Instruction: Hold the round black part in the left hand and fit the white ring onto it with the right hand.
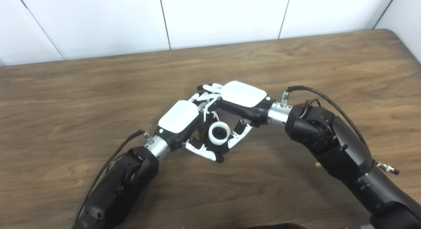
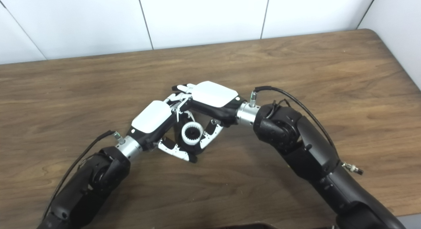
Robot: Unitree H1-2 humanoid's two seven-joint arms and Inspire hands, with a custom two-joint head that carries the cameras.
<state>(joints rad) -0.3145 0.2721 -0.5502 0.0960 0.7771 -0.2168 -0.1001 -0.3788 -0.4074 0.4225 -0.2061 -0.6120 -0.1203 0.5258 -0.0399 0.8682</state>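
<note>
Nearest, the left hand (image 1: pixel 184 123) is curling its fingers and thumb around the round black part (image 1: pixel 219 148), holding it just above the wooden table (image 1: pixel 98 90). The white ring (image 1: pixel 218 132) is sitting on that part, toothed inside, facing the cameras. Beyond, the right hand (image 1: pixel 241 100) is holding its thumb beside the ring; whether the ring is fully seated cannot be told. Both pieces are looking like small, rigid, smooth moulded plastic: probably light and slippery, best gripped by the outer rim. Behind, white panels are lining the wall.
</note>
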